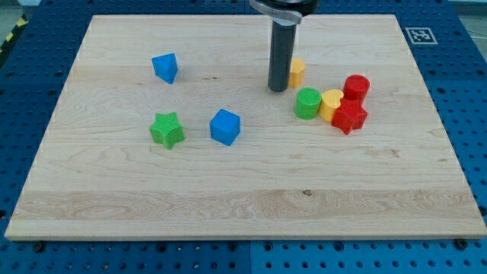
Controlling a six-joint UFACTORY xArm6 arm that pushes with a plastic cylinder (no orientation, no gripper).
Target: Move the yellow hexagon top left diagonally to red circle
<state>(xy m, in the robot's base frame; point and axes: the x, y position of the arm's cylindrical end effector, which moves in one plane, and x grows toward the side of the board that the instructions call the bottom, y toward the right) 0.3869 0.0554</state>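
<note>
The yellow hexagon (297, 72) lies right of the board's centre near the view's top, partly hidden behind my rod. My tip (278, 90) rests on the board, touching the hexagon's left side. The red circle (356, 87) stands to the hexagon's right and a little lower, at the top of a tight cluster. The hexagon is apart from the red circle, up and to its left.
The cluster also holds a green circle (307, 103), a yellow heart (332, 104) and a red star (350, 116). A blue cube (225, 126), a green star (167, 129) and a blue block (165, 67) lie on the left half of the wooden board (228, 198).
</note>
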